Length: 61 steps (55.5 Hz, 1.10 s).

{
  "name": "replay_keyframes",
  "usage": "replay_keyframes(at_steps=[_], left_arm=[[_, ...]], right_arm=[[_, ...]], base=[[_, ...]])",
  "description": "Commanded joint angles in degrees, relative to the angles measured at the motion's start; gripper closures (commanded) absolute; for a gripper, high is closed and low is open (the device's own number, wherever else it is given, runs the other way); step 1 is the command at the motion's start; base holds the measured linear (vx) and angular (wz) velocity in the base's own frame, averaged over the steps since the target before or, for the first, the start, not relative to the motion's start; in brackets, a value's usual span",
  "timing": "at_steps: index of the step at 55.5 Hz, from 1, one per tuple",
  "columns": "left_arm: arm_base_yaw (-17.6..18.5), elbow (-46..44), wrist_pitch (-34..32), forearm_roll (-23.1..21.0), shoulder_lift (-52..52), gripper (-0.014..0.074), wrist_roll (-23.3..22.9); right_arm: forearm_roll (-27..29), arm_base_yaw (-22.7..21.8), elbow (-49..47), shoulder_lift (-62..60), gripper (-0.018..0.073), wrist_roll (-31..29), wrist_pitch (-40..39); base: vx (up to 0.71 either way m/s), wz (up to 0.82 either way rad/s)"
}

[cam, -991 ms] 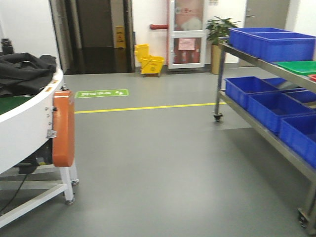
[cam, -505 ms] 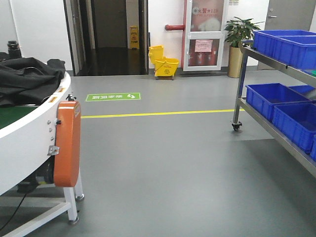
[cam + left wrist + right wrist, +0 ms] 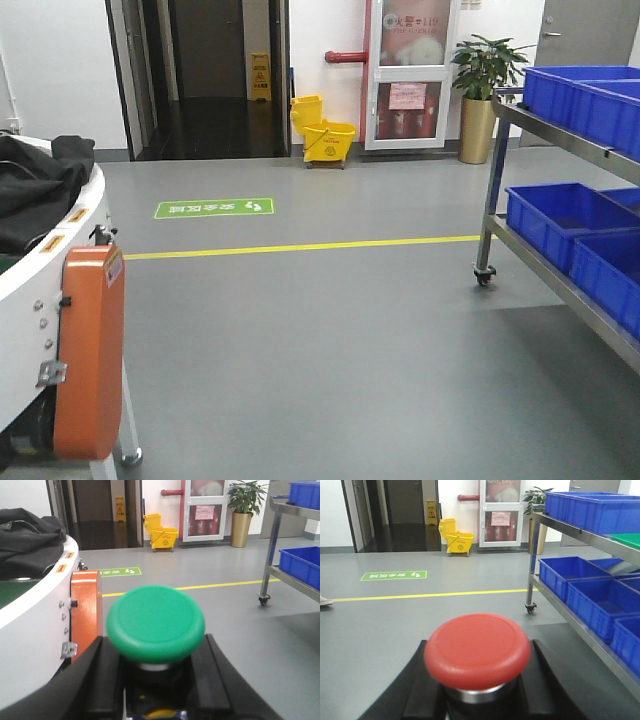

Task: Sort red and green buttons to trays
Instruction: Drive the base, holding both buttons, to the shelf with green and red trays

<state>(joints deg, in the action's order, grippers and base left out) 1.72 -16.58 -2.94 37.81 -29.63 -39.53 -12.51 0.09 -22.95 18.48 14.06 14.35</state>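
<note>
Your left hand (image 3: pixel 156 647) pinches the green button (image 3: pixel 155 620). In the left wrist view its black fingers (image 3: pixel 107 680) press against either side of the button's dark base. The round green cap sits upright above them, filling the middle of the picture. Your right hand (image 3: pixel 477 652) pinches the red button (image 3: pixel 477 647) the same way. Its black fingers (image 3: pixel 542 680) are closed on both sides of the base, and a silver collar shows just under the red cap. Both buttons are held up over the grey floor (image 3: pixel 320 340), resting on nothing but the fingers.

To your right stands a metal rack (image 3: pixel 585 537) on castors, with deep blue bins (image 3: pixel 600 512) on its upper shelf and more on the lower one. In the right wrist view a corner of the green tray (image 3: pixel 627 539) lies on the upper shelf just beside the blue bins, well apart from either button.

To your left is a round white tabletop (image 3: pixel 25 290) with an orange panel (image 3: pixel 90 350) on its side and a heap of black cloth (image 3: pixel 35 185) on top. Ahead, a yellow line (image 3: pixel 300 246) crosses the floor, with a green floor sign (image 3: pixel 213 208) beyond it. A yellow mop bucket (image 3: pixel 325 132) and a potted plant (image 3: pixel 485 85) stand near the far wall.
</note>
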Motion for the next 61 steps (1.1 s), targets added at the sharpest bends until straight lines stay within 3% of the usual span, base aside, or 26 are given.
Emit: replay_keyframes(at_steps=[1,25,61], left_arm=[[0.4,-1.9,-4.1,-0.6,-0.2,0.0596,-0.5],[0.4,-1.9,-4.1,-0.6,-0.2,0.0596,-0.5],[0.4,-1.9,-4.1,-0.6,-0.2,0.0596,-0.5]], right_arm=[[-0.4,-0.1,-1.8,0.5,0.0559,-0.2,-5.2],[-0.4,-0.1,-1.8,0.5,0.0559,-0.2,-5.2],[-0.4,-0.1,-1.8,0.5,0.0559,-0.2,-5.1]], base=[[0.54,0.03],[0.53,0.00],[0.54,-0.29]])
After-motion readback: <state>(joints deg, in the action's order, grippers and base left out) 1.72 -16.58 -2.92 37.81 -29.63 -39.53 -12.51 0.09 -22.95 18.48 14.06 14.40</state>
